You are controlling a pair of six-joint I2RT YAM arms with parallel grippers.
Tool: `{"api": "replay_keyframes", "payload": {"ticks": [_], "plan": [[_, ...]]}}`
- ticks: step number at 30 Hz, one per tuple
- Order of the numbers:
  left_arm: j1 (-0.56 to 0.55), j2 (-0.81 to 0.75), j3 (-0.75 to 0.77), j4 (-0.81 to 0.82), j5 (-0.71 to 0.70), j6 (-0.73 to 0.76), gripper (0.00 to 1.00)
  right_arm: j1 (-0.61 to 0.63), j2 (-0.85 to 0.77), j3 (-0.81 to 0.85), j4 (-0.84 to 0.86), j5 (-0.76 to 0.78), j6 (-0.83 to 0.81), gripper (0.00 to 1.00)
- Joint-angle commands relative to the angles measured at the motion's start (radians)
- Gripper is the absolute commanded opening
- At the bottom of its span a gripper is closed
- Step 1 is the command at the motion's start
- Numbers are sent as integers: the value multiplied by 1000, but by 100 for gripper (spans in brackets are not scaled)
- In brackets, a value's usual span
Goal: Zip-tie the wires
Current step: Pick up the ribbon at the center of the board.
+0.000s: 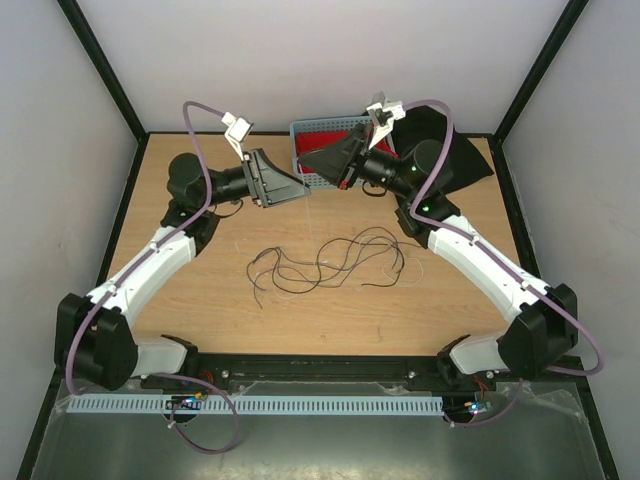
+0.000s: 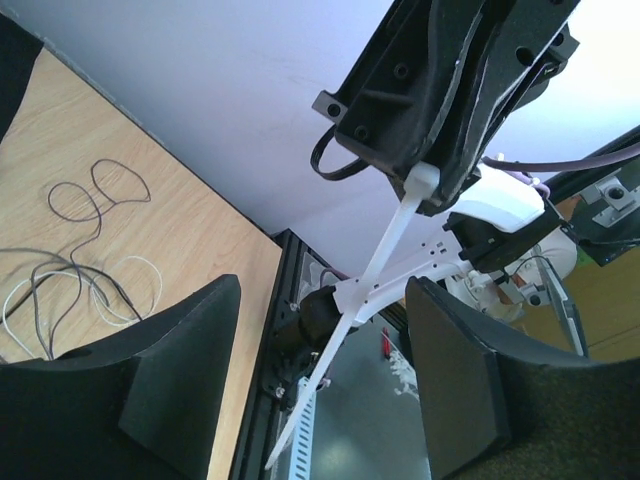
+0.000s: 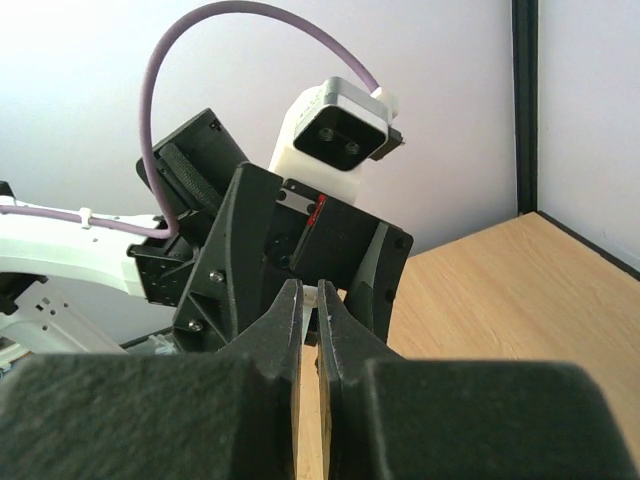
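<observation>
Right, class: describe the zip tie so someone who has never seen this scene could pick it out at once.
Above the wooden table, in front of the blue basket, find the right pincer. The zip tie is the thin white strip pinched in it, sticking out stiff and straight, unlike the wires, which lie limp and curled on the table.

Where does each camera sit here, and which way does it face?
Top external: above and behind the bases, looking down on the table, the wires, left arm and right arm.
Left wrist: on the left arm, facing the right hand gripping the zip tie; its own left hand open.
Right wrist: on the right arm, facing the left hand; its own right hand shut on the zip tie.
Shared: each wrist view shows the other hand.
</observation>
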Motion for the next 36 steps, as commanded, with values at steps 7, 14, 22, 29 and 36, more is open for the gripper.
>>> {"api": "replay_keyframes", "payload": {"ticks": [7,14,22,29,36], "plan": [[-53,78,21,231,-19,-67,28,-1,-19,-39,82,16,25,0],[-53,75,-2,229,-25,-52,0,-2,-28,-41,56,52,-10,3],[-39,59,-23,122,-59,31,0,-1,-76,-33,-95,142,-128,53],[-24,38,-43,-24,-136,133,0,-1,-172,-91,-309,214,-327,73],[-24,27,-48,-64,-190,142,0,100,-188,-121,-536,269,-487,72]]}}
